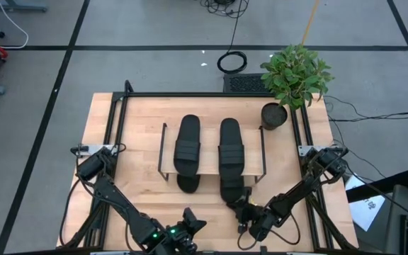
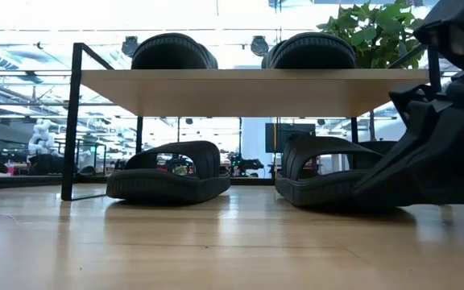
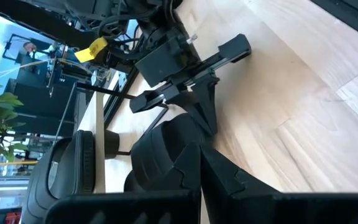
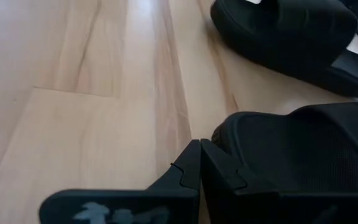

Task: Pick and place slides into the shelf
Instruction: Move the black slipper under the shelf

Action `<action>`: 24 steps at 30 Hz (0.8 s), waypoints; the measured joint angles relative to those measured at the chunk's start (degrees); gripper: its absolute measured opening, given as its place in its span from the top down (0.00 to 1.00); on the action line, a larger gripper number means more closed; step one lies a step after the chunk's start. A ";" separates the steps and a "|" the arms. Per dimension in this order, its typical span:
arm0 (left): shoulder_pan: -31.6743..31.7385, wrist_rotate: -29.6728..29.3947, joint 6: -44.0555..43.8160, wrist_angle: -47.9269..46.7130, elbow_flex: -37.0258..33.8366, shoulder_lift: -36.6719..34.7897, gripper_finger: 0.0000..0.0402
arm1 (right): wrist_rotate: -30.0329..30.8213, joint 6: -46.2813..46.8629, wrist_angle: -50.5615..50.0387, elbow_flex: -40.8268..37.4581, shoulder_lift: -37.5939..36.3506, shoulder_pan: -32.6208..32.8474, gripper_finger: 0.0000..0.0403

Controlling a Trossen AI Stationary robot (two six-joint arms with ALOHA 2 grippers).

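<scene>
The counter (image 1: 310, 152) carries the shelf (image 1: 210, 160) at its middle, with two slides on the plank top, one to the left (image 1: 188, 142) and one to the right (image 1: 231, 145). Two more sit beneath on the counter, the left lower slide (image 2: 167, 173) mostly under the plank and the right lower slide (image 2: 333, 179) with its toe poking out toward the near edge. The right claw (image 1: 244, 210) sits at that toe with its fingers pressed together, touching or just beside the rubber; from the wrist view it seems to be nudging rather than holding, though the contact itself is hard to see.

The risk is a skewed push: pressed off-centre, the soft sole could pivot, slide into its neighbour or jam against the wire side frame (image 1: 264, 159). A hard shove might shift the whole light rack and unsettle the pair on top. The left claw (image 1: 188, 225) waits at the near counter edge, fingers closed too.
</scene>
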 joint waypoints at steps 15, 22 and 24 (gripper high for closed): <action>-0.71 -1.77 -3.10 -3.64 0.00 -1.51 1.00 | 0.57 6.77 -2.87 -0.09 -0.05 -1.96 1.00; -0.71 -3.40 -7.19 -8.40 0.00 -1.55 1.00 | 2.91 10.51 -7.43 -0.27 -2.25 -1.99 1.00; -0.70 -3.40 -8.28 -9.41 0.00 -1.55 1.00 | 2.53 9.26 -7.24 -0.27 -3.17 -1.64 1.00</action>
